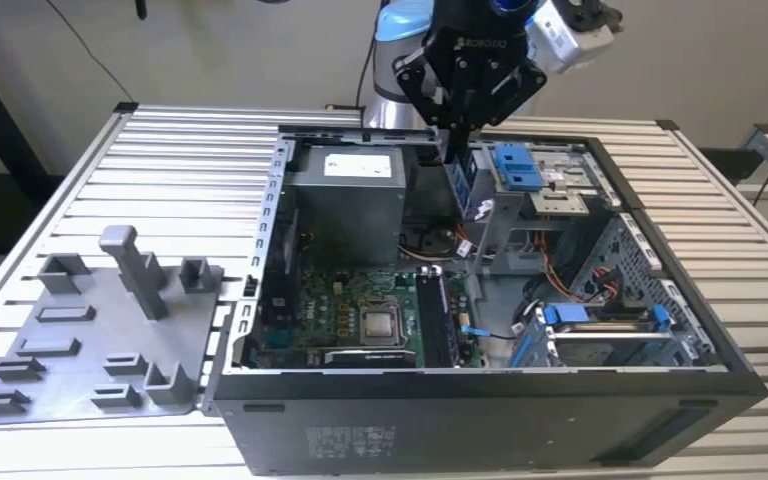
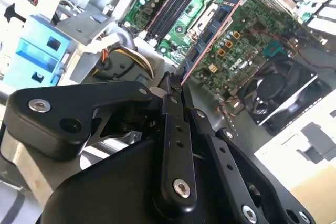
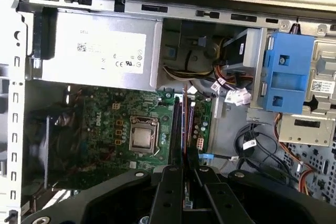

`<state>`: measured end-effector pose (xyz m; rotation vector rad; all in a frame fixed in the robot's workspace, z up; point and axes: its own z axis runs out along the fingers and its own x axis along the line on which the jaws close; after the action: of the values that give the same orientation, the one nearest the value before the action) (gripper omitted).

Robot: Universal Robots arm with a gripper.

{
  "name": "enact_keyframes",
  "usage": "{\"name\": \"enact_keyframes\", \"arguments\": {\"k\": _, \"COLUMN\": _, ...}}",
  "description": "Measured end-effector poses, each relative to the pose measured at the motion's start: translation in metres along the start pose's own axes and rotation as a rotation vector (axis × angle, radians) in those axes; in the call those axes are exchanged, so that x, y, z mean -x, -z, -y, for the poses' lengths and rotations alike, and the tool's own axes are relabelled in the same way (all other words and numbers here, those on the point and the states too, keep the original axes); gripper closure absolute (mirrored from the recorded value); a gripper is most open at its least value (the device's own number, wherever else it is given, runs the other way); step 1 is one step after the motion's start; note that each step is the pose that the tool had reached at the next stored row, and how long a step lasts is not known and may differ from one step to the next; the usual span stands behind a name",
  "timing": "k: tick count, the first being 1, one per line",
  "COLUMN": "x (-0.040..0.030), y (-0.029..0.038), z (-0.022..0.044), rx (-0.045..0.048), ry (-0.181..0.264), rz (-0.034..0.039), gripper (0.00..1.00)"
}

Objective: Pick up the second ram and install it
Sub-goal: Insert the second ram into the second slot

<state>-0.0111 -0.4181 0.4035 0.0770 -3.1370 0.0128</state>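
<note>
computer case (image 1: 491,410), black metal tower laid on its side and open on top, nearest in the exterior view, resting on a silver slatted aluminium tabletop (image 1: 184,160).
holder tray (image 1: 91,340), light grey moulded plastic with blocks and one tall post, on the tabletop just beside the case at the exterior view's left.
motherboard (image 1: 344,300), green circuit board on the case floor, carrying a square silver processor (image 1: 381,324) and long black memory slots (image 1: 434,315) beside it.
power supply (image 1: 344,195), grey metal box with a white label, beyond the motherboard against the far wall of the case.
drive brackets (image 1: 518,165), bright blue plastic, at the far end of the case towards the exterior view's right.
tool (image 1: 452,135), black two-finger unit on the arm, hanging over the far part of the case between power supply and brackets; clenched on the second ram. seen from behind in both wrist views (image 2: 173,85) (image 3: 184,169).
second ram (image 1: 459,178), slim flat blue memory stick with dark chips, pinched between the fingers and pointing down into the case, above the board and apart from the slots; edge-on in the first wrist view (image 3: 184,135), running in line with the slots.
</note>
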Motion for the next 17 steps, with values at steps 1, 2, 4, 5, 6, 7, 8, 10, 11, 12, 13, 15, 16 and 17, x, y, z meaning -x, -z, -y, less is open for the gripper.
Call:
{"name": "enact_keyframes", "arguments": {"k": 1, "x": 0.0000, "y": -0.0001, "z": 0.0000, "rx": 0.0001, "ry": -0.014, "rz": -0.0001, "gripper": 0.86}}
{"name": "enact_keyframes", "arguments": {"k": 2, "x": 0.0000, "y": -0.0003, "z": 0.0000, "rx": 0.0002, "ry": -0.028, "rz": -0.0002, "gripper": 0.86}}
{"name": "enact_keyframes", "arguments": {"k": 4, "x": 0.0000, "y": -0.0005, "z": 0.0000, "rx": 0.0003, "ry": -0.055, "rz": -0.0004, "gripper": 0.86}}
{"name": "enact_keyframes", "arguments": {"k": 5, "x": 0.0000, "y": -0.0006, "z": 0.0000, "rx": 0.0003, "ry": -0.068, "rz": -0.0005, "gripper": 0.86}}
{"name": "enact_keyframes", "arguments": {"k": 6, "x": 0.0000, "y": -0.0006, "z": 0.0000, "rx": 0.0003, "ry": -0.079, "rz": -0.0006, "gripper": 0.86}}
{"name": "enact_keyframes", "arguments": {"k": 7, "x": 0.0000, "y": -0.0006, "z": 0.0000, "rx": 0.0002, "ry": -0.081, "rz": -0.0007, "gripper": 0.86}}
{"name": "enact_keyframes", "arguments": {"k": 8, "x": 0.0000, "y": -0.0006, "z": 0.0000, "rx": 0.0003, "ry": -0.081, "rz": -0.0007, "gripper": 0.86}}
{"name": "enact_keyframes", "arguments": {"k": 10, "x": 0.0000, "y": -0.0007, "z": 0.0000, "rx": 0.0003, "ry": -0.082, "rz": -0.0007, "gripper": 0.86}}
{"name": "enact_keyframes", "arguments": {"k": 11, "x": 0.0000, "y": -0.0007, "z": 0.0000, "rx": 0.0003, "ry": -0.082, "rz": -0.0007, "gripper": 0.86}}
{"name": "enact_keyframes", "arguments": {"k": 12, "x": 0.0001, "y": -0.0011, "z": 0.0000, "rx": 0.0006, "ry": -0.082, "rz": 0.0001, "gripper": 0.86}}
{"name": "enact_keyframes", "arguments": {"k": 13, "x": 0.0001, "y": -0.0015, "z": 0.0000, "rx": 0.0005, "ry": -0.082, "rz": 0.0017, "gripper": 0.86}}
{"name": "enact_keyframes", "arguments": {"k": 15, "x": 0.0000, "y": -0.0027, "z": 0.0001, "rx": 0.0005, "ry": -0.082, "rz": 0.0043, "gripper": 0.86}}
{"name": "enact_keyframes", "arguments": {"k": 16, "x": 0.0000, "y": -0.0034, "z": 0.0003, "rx": 0.0006, "ry": -0.082, "rz": 0.0052, "gripper": 0.86}}
{"name": "enact_keyframes", "arguments": {"k": 17, "x": -0.0001, "y": -0.0041, "z": 0.0006, "rx": 0.0005, "ry": -0.082, "rz": 0.0055, "gripper": 0.86}}
